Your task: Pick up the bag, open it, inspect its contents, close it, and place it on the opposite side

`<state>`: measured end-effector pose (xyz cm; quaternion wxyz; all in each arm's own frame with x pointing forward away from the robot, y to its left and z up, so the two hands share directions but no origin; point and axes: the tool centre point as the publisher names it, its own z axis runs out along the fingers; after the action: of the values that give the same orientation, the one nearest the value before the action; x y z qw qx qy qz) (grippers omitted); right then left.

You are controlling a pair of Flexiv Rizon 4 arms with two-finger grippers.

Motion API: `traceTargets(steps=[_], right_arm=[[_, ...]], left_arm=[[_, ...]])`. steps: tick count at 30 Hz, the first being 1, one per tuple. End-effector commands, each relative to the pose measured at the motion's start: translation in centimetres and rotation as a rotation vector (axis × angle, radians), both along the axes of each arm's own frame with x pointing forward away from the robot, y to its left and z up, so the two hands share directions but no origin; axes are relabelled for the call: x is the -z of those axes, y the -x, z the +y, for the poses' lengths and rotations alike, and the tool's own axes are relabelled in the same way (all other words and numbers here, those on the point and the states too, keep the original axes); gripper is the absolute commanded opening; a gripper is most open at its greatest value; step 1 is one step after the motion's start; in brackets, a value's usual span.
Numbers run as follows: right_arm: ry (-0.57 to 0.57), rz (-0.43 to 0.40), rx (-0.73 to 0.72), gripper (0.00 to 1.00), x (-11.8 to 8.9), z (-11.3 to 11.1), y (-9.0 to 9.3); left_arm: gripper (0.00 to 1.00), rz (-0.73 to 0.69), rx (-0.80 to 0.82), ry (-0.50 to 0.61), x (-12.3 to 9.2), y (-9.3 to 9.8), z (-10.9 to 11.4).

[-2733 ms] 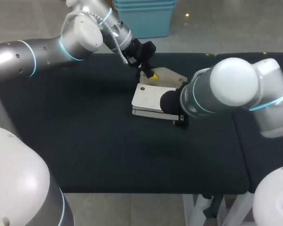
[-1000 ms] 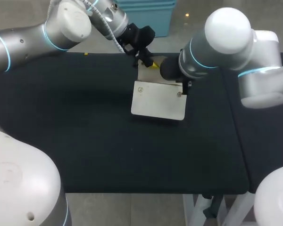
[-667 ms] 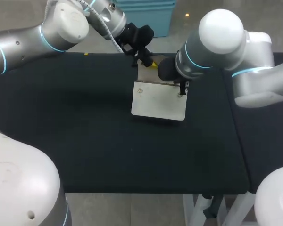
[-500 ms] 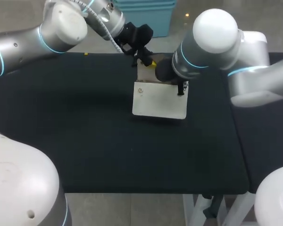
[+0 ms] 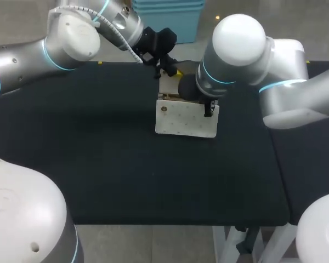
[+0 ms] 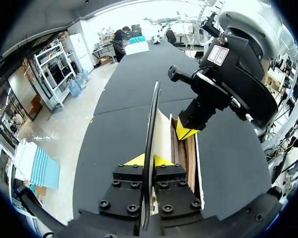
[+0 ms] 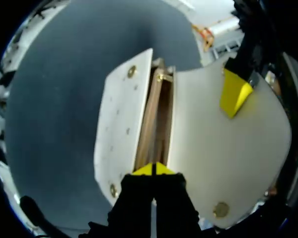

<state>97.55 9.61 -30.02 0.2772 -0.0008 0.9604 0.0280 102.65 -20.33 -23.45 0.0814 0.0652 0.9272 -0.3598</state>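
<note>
The cream bag (image 5: 185, 119) stands at the back middle of the black table, its mouth pulled apart. My left gripper (image 5: 172, 71) is shut on the thin flap (image 6: 151, 116), which runs edge-on from between its fingers (image 6: 148, 159). My right gripper (image 5: 208, 109) is shut on the bag's edge at one end of the mouth (image 7: 153, 169). In the right wrist view the front panel (image 7: 119, 129) with its brass snaps stands to one side and the wide flap (image 7: 213, 148) to the other, with brown inner layers (image 7: 156, 119) between them. Nothing loose shows inside.
The black table top (image 5: 98, 164) spreads wide to the left and front of the bag. A seam (image 5: 270, 143) splits off a second black section at the right. Both arms crowd the back middle.
My right gripper has drawn back and to the left towards my left gripper. The front panel has tipped up steeper. Before that the bag lay flat.
</note>
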Motion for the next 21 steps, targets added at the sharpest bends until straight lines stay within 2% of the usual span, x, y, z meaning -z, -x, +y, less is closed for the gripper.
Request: traceTargets(steps=[1,8,14,21], right_arm=[[-0.013,-0.004,0.004,0.00,0.7,-0.2,0.5],[-0.024,0.008,0.017,0.00,1.0,-0.1,0.9],[-0.021,0.017,0.025,0.00,0.7,-0.2,0.0],[-0.005,0.096,0.035,0.00,1.6,0.0,-1.2]], left_arm=[[0.00,-0.014,-0.003,0.012,0.0,0.3,0.1],[0.00,-0.044,0.024,0.024,-0.3,0.7,-0.1],[0.00,-0.064,0.052,0.038,-0.2,1.1,-0.3],[0.00,-0.076,0.059,0.066,-0.4,1.2,-0.2]])
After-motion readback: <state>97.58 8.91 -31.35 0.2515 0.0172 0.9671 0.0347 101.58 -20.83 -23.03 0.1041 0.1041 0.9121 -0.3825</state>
